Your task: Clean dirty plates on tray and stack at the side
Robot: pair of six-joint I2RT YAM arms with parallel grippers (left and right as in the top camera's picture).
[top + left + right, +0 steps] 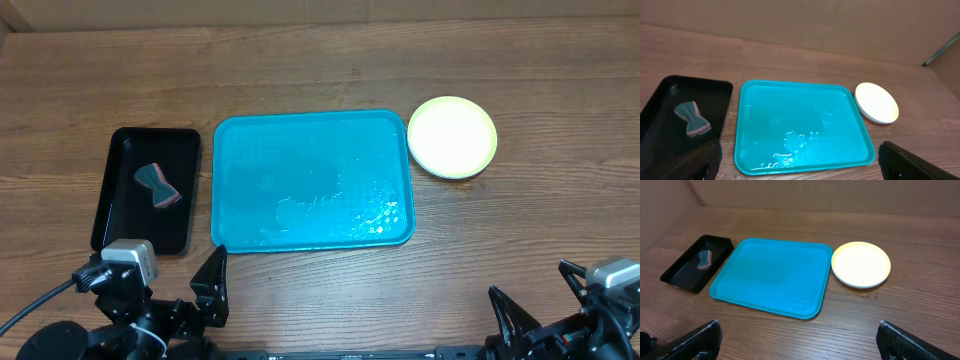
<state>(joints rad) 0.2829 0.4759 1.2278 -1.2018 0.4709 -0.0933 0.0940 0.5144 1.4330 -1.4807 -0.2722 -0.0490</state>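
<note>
The turquoise tray lies mid-table with no plates on it, only wet streaks near its front; it also shows in the left wrist view and the right wrist view. The plates sit in one stack to the tray's right, yellow-green rim on top; the stack also shows in the left wrist view and the right wrist view. My left gripper is open and empty at the table's front left. My right gripper is open and empty at the front right.
A narrow black tray lies left of the turquoise tray with a grey-and-pink sponge in it. Cardboard walls stand behind the table.
</note>
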